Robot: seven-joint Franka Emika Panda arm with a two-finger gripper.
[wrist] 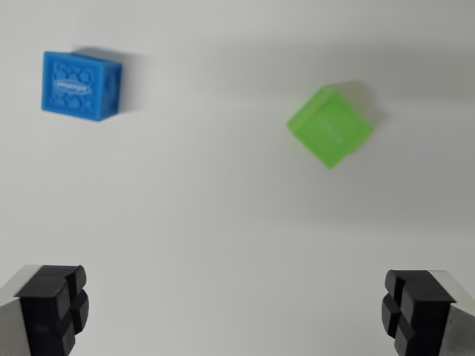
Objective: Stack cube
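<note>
Nearest the camera, the gripper (237,311) occupies the bottom edge of the wrist view. One black finger pad (53,305) sits at the lower left corner and the other at the lower right corner. The jaws stand wide apart and released, with bare surface between them and nothing grasped.

Green cube (330,124): located in the upper half of the wrist view, right of centre, well apart from both pads. It rests on the white table (223,222), rotated so that one corner points toward the bottom of the view and its edges run diagonally. Its faces appear roughly equal, so no long axis can be told. The outline is slightly blurred.

Blue cube (80,85): located at the wrist view's upper left, well apart from the green cube. Its edges run nearly square to the view. The visible face carries a raised pattern with an oval mark at its centre; the lettering is too small to read.

Both cubes rest separately on the table, unstacked.
</note>
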